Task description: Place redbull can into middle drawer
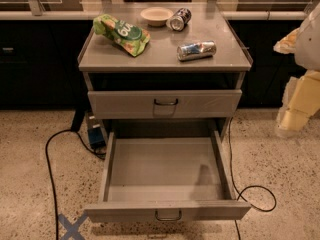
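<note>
Middle drawer [120, 211] is seen pulled out toward the camera, nothing visible inside, loop handle at the front; upper drawer front [125, 104] above it is shut. On the cabinet top [165, 59], left to right: green snack bag [121, 34] is laid at the left, pale bowl [156, 15] and dark can [179, 19] are set at the back, and redbull can [196, 50] is laid on its side toward the front right, long axis roughly left-right, apart from the rest. Can is judged light, thin-walled and slick; a dent appears present, so further crushing is likely if it is squeezed hard. Lying on its side, it can be rolled front or back by a nudge. Grasp is best taken from above at mid-body, pinched across the narrow diameter with moderate force. Gripper [301, 101] is seen at the far right edge, beside the cabinet and well apart from the can; it is fully open.
</note>
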Robot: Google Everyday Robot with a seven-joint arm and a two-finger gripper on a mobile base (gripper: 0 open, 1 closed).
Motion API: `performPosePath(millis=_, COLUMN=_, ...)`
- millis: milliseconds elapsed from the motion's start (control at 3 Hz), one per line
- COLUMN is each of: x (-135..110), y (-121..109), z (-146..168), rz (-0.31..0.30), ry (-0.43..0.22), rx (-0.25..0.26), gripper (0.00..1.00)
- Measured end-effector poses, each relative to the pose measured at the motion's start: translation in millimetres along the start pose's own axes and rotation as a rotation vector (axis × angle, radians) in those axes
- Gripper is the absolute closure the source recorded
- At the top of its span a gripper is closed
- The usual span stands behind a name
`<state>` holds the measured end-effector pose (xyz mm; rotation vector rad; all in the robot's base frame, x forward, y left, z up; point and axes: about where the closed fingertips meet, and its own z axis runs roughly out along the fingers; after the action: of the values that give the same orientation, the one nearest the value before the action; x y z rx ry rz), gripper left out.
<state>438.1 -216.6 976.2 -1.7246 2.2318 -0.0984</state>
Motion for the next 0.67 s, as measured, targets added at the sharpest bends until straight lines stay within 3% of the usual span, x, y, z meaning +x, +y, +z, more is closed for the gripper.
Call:
performPosePath(millis=333, x=-1.4, y=-1.8, z=0.1, rz=-0.005, ry=0.000, rx=0.006, gripper=0.00)
performPosePath(millis=667, x=-17.8, y=-30.1, z=9.4, rz=-0.065, ry=-0.003, rx=0.028, gripper=0.00)
